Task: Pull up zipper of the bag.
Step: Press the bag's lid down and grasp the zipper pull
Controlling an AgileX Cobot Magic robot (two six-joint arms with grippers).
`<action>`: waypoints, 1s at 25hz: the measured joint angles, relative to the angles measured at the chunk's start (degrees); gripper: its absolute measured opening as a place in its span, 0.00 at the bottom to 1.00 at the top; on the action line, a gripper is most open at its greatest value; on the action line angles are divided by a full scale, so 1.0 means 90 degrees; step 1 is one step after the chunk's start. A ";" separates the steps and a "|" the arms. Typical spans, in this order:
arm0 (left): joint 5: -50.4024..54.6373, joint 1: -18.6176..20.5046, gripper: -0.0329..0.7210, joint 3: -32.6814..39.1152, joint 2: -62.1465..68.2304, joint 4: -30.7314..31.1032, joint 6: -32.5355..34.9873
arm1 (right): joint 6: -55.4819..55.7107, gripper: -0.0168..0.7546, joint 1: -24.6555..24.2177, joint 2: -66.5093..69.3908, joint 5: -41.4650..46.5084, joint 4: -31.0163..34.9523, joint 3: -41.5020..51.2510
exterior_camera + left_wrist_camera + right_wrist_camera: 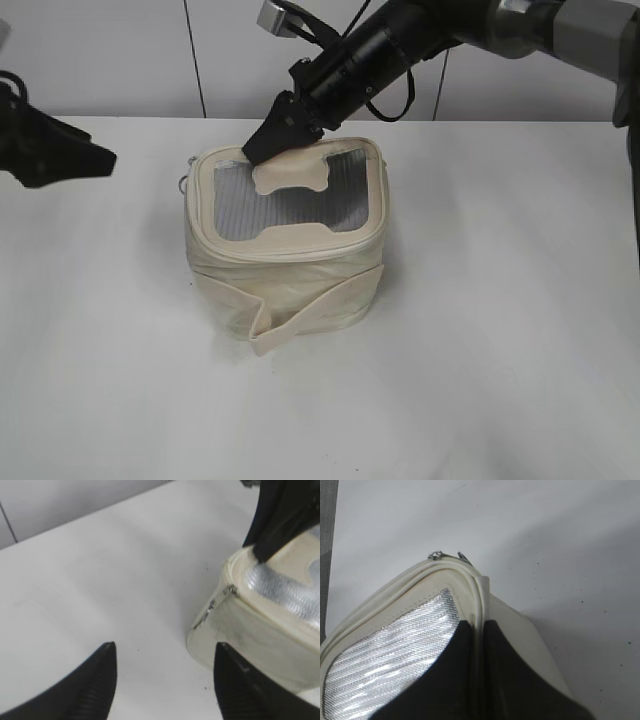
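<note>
The cream bag stands upright mid-table, its grey mesh lid facing up. The zipper runs around the lid's rim. Its silver pull hangs at the bag's left corner and also shows in the right wrist view. My right gripper comes in from the back and is shut on the lid's rim at the far edge. My left gripper is open and empty over the table, left of the bag and apart from it.
The white table surrounds the bag. A white panelled wall stands behind it. The bag's strap band folds across its front. The right arm stretches over the back right.
</note>
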 joint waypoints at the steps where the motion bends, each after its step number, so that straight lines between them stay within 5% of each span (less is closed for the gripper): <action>1: -0.0018 -0.0084 0.70 0.0000 0.0171 0.0000 0.0236 | 0.0005 0.09 0.0000 0.0000 0.0000 0.0000 0.0000; 13: -0.2251 -0.1758 0.71 -0.0022 0.0809 -0.0023 0.1569 | 0.0033 0.08 0.0000 0.0000 0.0006 0.0000 0.0000; 25: -0.2432 -0.1893 0.61 -0.0431 0.1100 -0.0029 0.1686 | 0.0050 0.08 0.0000 0.0000 0.0012 0.0006 0.0000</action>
